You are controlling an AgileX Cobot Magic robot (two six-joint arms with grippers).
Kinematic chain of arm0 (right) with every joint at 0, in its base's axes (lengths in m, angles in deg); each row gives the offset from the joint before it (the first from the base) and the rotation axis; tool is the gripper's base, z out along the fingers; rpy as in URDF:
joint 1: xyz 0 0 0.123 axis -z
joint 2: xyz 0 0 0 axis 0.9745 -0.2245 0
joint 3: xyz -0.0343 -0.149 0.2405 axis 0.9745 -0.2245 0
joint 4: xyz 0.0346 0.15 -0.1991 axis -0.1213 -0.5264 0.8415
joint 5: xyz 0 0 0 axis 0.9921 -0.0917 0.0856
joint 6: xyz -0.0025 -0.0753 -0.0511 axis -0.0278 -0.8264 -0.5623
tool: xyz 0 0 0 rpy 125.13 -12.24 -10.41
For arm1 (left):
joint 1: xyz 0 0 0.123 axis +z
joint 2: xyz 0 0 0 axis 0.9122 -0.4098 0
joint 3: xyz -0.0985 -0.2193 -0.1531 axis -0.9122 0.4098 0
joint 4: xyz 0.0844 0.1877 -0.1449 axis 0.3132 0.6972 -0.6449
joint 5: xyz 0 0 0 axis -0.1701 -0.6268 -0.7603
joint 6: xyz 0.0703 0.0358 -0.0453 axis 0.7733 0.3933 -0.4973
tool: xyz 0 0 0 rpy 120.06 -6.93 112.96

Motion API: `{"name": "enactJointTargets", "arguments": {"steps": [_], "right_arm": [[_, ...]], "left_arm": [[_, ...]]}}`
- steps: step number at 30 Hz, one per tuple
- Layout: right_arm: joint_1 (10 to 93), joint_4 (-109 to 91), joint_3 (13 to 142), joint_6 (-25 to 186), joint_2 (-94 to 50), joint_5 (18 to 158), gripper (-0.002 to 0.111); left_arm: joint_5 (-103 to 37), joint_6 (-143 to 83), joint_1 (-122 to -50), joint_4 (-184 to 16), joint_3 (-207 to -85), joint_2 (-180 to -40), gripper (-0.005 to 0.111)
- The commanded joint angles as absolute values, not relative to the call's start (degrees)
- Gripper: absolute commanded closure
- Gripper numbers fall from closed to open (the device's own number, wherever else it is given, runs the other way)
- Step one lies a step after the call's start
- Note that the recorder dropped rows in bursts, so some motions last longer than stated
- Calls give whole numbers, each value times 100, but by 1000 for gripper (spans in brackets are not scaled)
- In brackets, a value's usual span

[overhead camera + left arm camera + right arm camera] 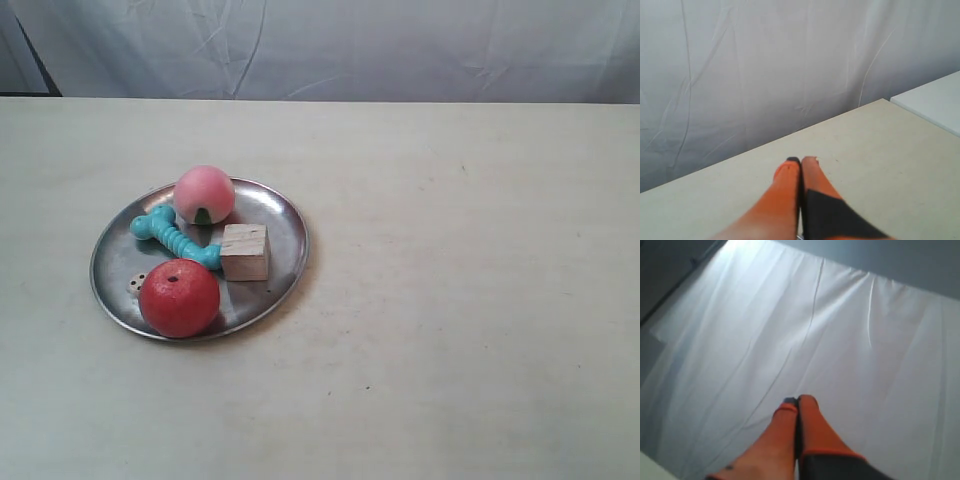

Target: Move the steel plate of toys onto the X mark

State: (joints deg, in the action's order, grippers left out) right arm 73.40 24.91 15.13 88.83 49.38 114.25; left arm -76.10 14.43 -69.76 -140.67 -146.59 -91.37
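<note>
I judge the task done: my left gripper (pixel 801 160) and right gripper (pixel 797 400) are clenched empty, off the steel plate (pixel 280 215). I have nothing left to do with it.

A flat, matte beige tabletop (pixel 480 300) fills the exterior view from 3 o'clock round through 6 to 9 o'clock. A creased white fabric backdrop (pixel 350 45) hangs behind it along the 12 o'clock side. A thin dark diagonal strip (pixel 38 62) crosses the fabric near 10 o'clock. In the left wrist view, a smooth white flat panel (pixel 940 102) lies just beside the tabletop's edge. In the right wrist view, a plain dark grey area (pixel 910 260) borders the fabric.
</note>
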Motion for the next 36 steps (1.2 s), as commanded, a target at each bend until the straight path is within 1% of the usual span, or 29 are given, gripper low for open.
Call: {"name": "enactJointTargets", "arguments": {"steps": [1,7,12,15,30,36], "right_arm": [[7366,2478,1294,8880,4976,10365,109],[7397,1811,1254,8880,4976,9983,109],[7818,422,1254,8880,4976,10021,109],[8009,-84,1254,8880,4976,10021,109],[8038,-106,1254,8880,4976,10050,109],[8038,-106,1254,8880,4976,10050,109]], "left_arm": [[-7579,1448,-7009,-14087,-14649,-9102,107],[-7557,1448,-7008,-14059,-14649,-9102,107],[-7529,1448,-7008,-13976,-14649,-9102,107],[-7505,1448,-7008,-13940,-14649,-9102,107],[-7366,1448,-7008,-13989,-14649,-9102,107],[-7529,1435,-7008,-13941,-14649,-9102,107]]}}
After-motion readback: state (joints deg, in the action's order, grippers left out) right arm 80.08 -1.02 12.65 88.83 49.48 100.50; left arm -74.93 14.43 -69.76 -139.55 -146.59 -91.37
